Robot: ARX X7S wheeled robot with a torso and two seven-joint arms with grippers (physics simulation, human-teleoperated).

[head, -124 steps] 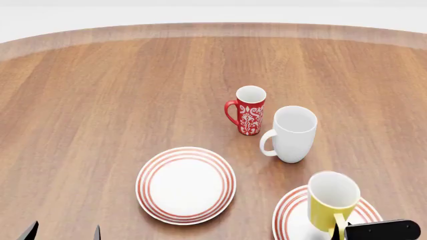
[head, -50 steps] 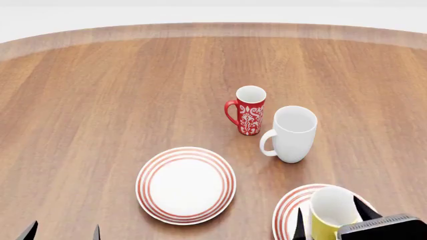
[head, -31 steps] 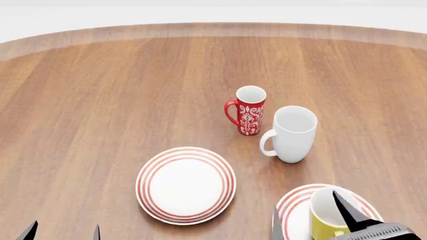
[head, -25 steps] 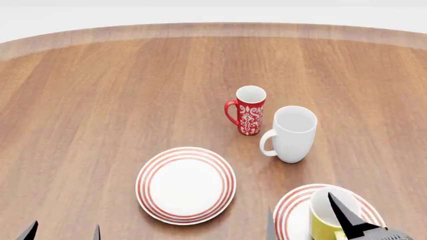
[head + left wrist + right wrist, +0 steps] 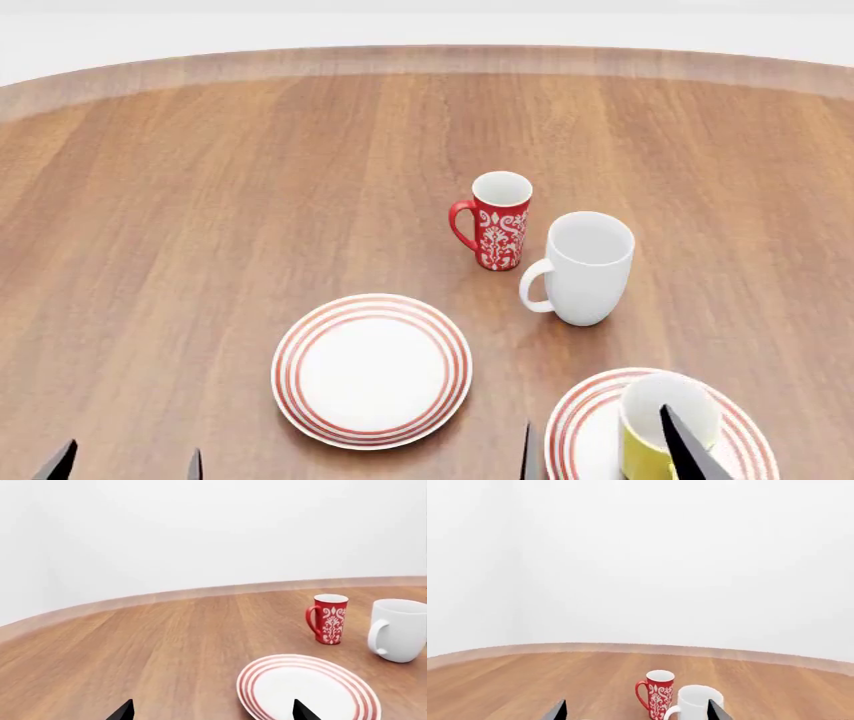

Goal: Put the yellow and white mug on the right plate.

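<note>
The yellow and white mug (image 5: 643, 422) stands upright on the right plate (image 5: 579, 422), a white plate with red rings at the near right. My right gripper (image 5: 607, 458) is open at the bottom edge of the head view. One finger lies left of the plate and the other overlaps the mug's near right side. In the right wrist view the right gripper (image 5: 636, 711) is open and holds nothing; the mug is out of that view. My left gripper (image 5: 127, 466) is open and empty at the near left. It also shows open in the left wrist view (image 5: 212, 713).
The smaller twin plate (image 5: 372, 369) lies left of the right plate; the left wrist view shows it too (image 5: 307, 692). A red patterned mug (image 5: 499, 222) and a plain white mug (image 5: 583, 268) stand behind the plates. The table's far edge (image 5: 427, 58) curves across the back.
The right gripper lowered the yellow mug onto the right plate, opened its fingers and drew back toward the near edge. The left gripper has not moved.
</note>
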